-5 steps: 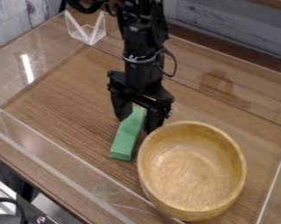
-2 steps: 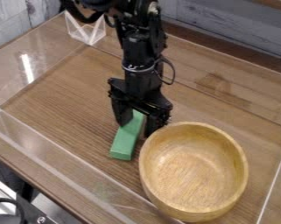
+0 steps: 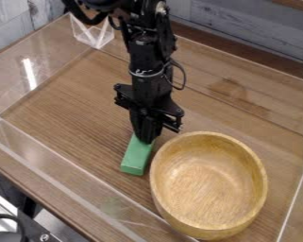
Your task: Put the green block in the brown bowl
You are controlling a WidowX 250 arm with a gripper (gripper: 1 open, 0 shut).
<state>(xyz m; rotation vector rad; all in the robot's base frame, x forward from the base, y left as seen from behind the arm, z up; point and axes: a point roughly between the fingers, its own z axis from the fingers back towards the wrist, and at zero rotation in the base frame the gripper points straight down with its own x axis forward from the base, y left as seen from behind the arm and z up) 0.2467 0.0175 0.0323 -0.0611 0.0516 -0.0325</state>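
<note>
The green block lies flat on the wooden table, just left of the brown bowl. My black gripper points straight down over the block's far end, and its fingers have come together on that end. The block's near end still rests on the table. The bowl stands empty at the front right, its rim close to the block's right side.
Clear acrylic walls enclose the wooden table. A clear plastic stand sits at the back left behind the arm. A grey plank wall runs along the back.
The gripper's fingers, spread wide around the block's far end a second ago, have closed on it. The hand has stayed in place and the block has shifted slightly.
</note>
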